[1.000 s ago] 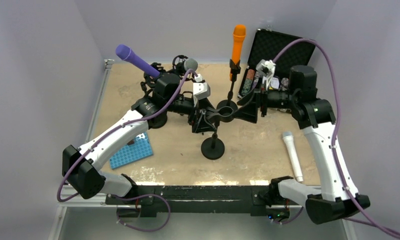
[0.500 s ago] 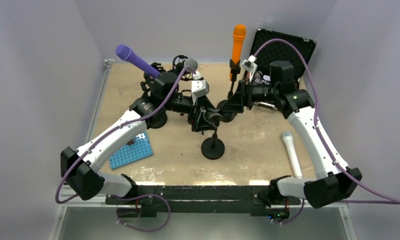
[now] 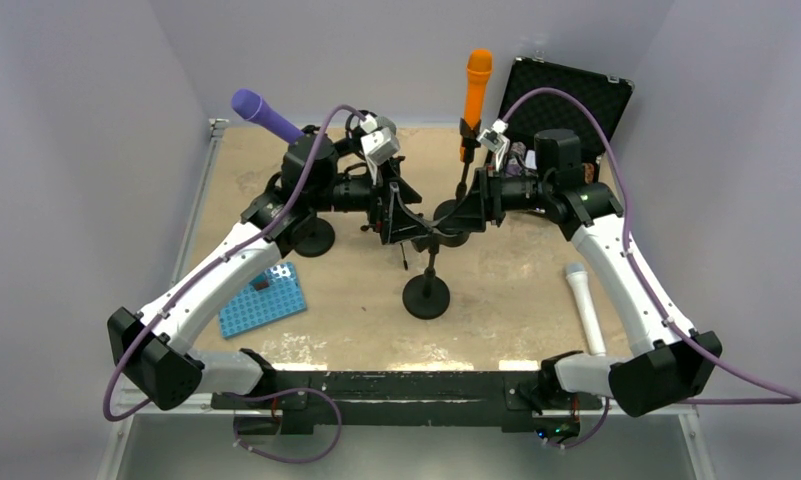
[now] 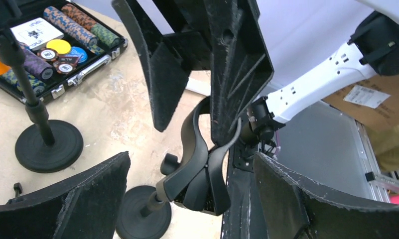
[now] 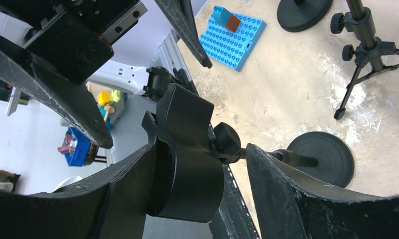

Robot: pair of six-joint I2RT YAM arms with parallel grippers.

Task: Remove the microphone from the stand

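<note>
The middle stand [image 3: 426, 296] has a black round base and an empty black clip [image 3: 446, 224] on top; no microphone sits in it. My left gripper [image 3: 412, 222] is open just left of the clip, which shows between its fingers in the left wrist view [image 4: 199, 169]. My right gripper [image 3: 468, 212] is open around the clip from the right. In the right wrist view the clip [image 5: 187, 149] rests against one finger, with a gap to the other. A white microphone [image 3: 586, 312] lies on the table at the right.
An orange microphone [image 3: 477, 85] stands on a stand at the back, a purple one [image 3: 264, 115] on a stand at the back left. An open case of poker chips [image 3: 566, 100] is at the back right. A blue brick plate [image 3: 264, 302] lies front left. A small tripod [image 5: 366, 50] stands behind.
My right gripper has swung left and now brackets the clip. My left arm has drawn back, its wrist now covering the grey microphone head behind it.
</note>
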